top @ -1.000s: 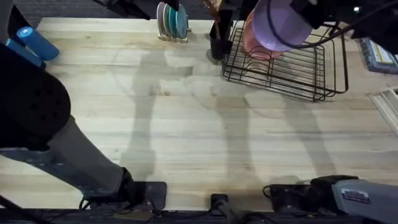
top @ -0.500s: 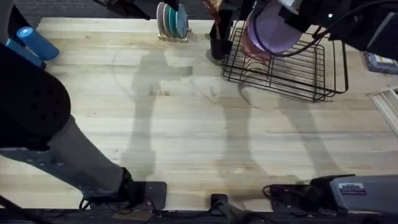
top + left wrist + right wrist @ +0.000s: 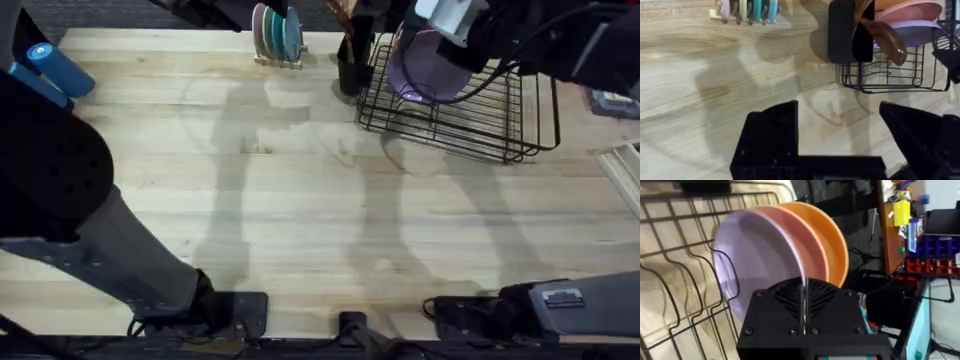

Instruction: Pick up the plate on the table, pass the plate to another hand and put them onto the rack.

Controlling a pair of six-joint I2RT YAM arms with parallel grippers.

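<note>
lavender plastic, the plate [image 3: 425, 68] stands on edge in the rack [image 3: 480, 125] at the table's [image 3: 300, 200] far right, set among the upright slot wires at the rack's left end. in the right wrist view the plate [image 3: 747, 255] sits foremost of three, with a pink plate [image 3: 800, 245] just behind it and an orange plate [image 3: 832, 245] behind that, all leaning the same way and close together. the right gripper [image 3: 450, 30] is at the plate's upper rim, its arm reaching in from the right above the rack. its fingers are pressed together with the plate's edge running between them, so it is clamped on the plate.

the left wrist view looks across the table toward the rack [image 3: 890, 75], where the plate [image 3: 915, 32] and the pink plate [image 3: 910, 10] show behind a black holder [image 3: 842, 30] with a brown wooden utensil [image 3: 885, 42] leaning out of it. the left gripper [image 3: 840, 135] hangs over bare wood well short of the rack, its two fingers spread wide with nothing between them. in the overhead view the left arm [image 3: 60, 190] shows large and dark at the lower left.

a small wooden holder [image 3: 277, 40] with teal and pale plates stands at the table's far edge, left of the black holder [image 3: 352, 65]. a blue cylinder [image 3: 60, 68] lies at the far left.
</note>
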